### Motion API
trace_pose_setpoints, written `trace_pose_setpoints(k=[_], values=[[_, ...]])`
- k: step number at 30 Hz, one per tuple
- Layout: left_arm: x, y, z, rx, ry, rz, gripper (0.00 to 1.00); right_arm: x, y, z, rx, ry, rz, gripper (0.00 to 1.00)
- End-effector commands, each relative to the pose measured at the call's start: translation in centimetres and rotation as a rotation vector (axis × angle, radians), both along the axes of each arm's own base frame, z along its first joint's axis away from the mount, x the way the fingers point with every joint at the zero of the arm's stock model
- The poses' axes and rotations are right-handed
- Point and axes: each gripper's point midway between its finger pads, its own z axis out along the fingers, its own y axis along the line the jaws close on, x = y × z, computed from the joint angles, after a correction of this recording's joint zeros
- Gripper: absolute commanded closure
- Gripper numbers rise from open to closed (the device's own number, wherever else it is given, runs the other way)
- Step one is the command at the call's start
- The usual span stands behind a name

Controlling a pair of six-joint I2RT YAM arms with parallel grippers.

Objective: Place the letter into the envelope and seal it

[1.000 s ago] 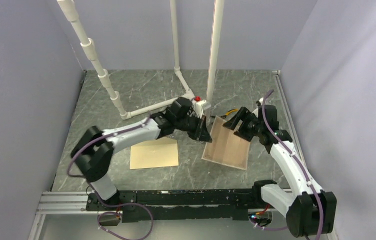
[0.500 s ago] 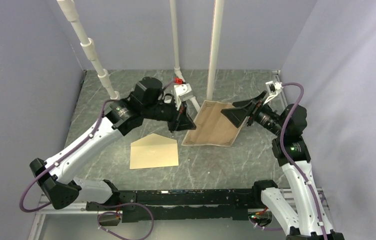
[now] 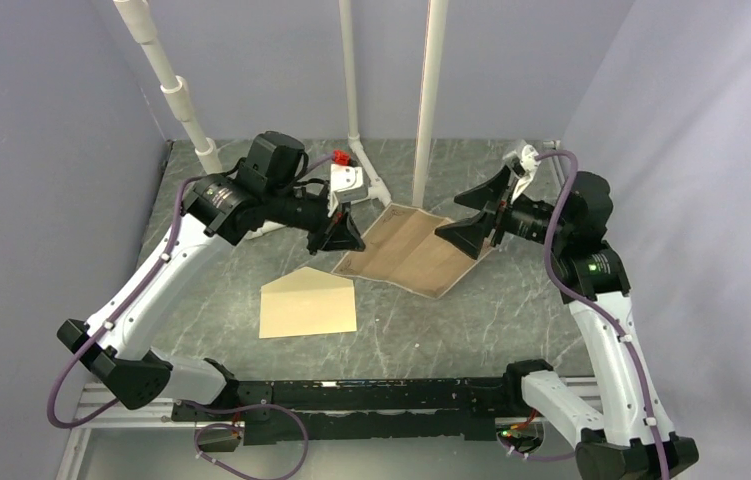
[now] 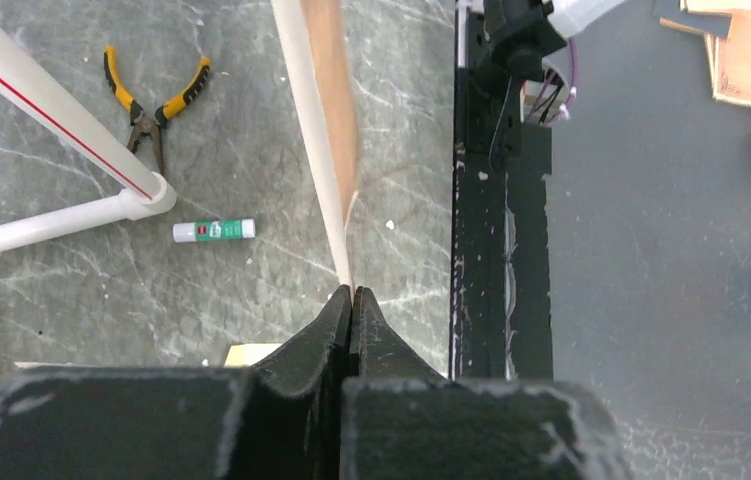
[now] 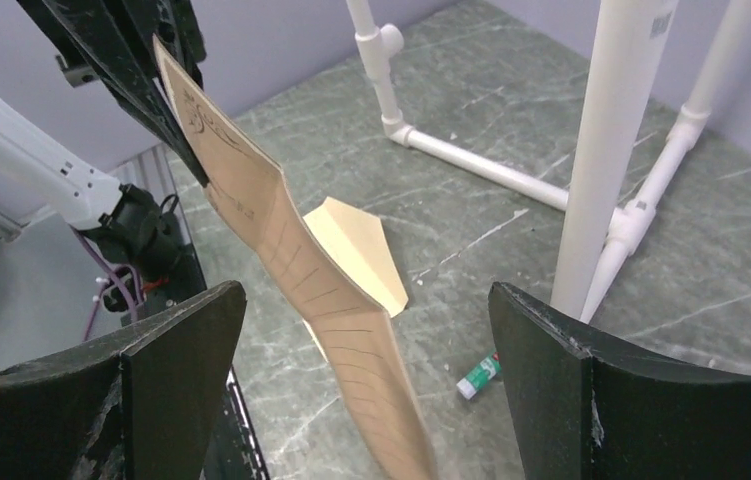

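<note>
The letter (image 3: 411, 252), a pinkish-tan lined sheet, hangs bowed in the air above the table, held by its left edge. My left gripper (image 3: 343, 238) is shut on that edge; the left wrist view shows the letter (image 4: 327, 110) edge-on, running up from the pinched fingertips (image 4: 351, 296). My right gripper (image 3: 479, 216) stands wide open at the sheet's right end. In the right wrist view the letter (image 5: 296, 265) passes between the spread fingers (image 5: 186, 345) without touching them. The tan envelope (image 3: 308, 303) lies flat on the table, flap open, below the left gripper. The envelope (image 5: 356, 250) also shows behind the sheet.
White PVC pipes (image 3: 429, 100) rise at the back, with a slanted one (image 3: 183, 105) at the left. Next to the pipes lie a green glue stick (image 4: 214, 230) and yellow-handled pliers (image 4: 151, 100). The glue stick (image 5: 478, 375) is near the right finger. A black rail (image 3: 371, 390) runs along the near edge.
My right gripper has opened wide and let go of the letter. Both arms rose and swung back. The left gripper carried the sheet left and up.
</note>
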Motion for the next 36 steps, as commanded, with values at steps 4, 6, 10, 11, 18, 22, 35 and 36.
trace_pose_setpoints(k=[4, 6, 10, 11, 18, 22, 35, 36], values=[[-1.3, 0.9, 1.2, -0.027, -0.111, -0.096, 0.98, -1.1, 2.0, -2.9, -0.132, -0.04, 0.125, 0.13], [-1.4, 0.9, 1.3, -0.033, -0.122, -0.108, 0.98, -1.8, 2.8, -4.0, -0.161, -0.02, 0.166, 0.17], [-1.7, 1.0, 1.3, -0.03, -0.125, -0.121, 0.98, -1.7, 3.5, -5.7, -0.195, 0.06, 0.177, 0.42], [-1.6, 1.2, 1.1, -0.019, -0.127, -0.112, 0.98, -1.8, 3.6, -6.0, -0.202, 0.077, 0.183, 0.51], [-0.8, 1.8, 1.1, 0.014, -0.157, -0.052, 0.98, -1.9, 3.3, -6.1, -0.176, 0.096, 0.131, 0.76], [-0.9, 2.0, 1.6, -0.001, -0.164, -0.035, 0.98, -2.2, 3.4, -5.1, -0.139, 0.072, 0.126, 0.94], [0.0, 1.6, 2.3, -0.053, -0.149, 0.062, 0.32, -2.2, 3.8, -2.6, -0.079, 0.069, 0.129, 1.0], [0.2, 1.5, 2.3, -0.056, -0.143, 0.069, 0.32, -2.2, 3.9, -2.6, -0.075, 0.072, 0.13, 1.0]])
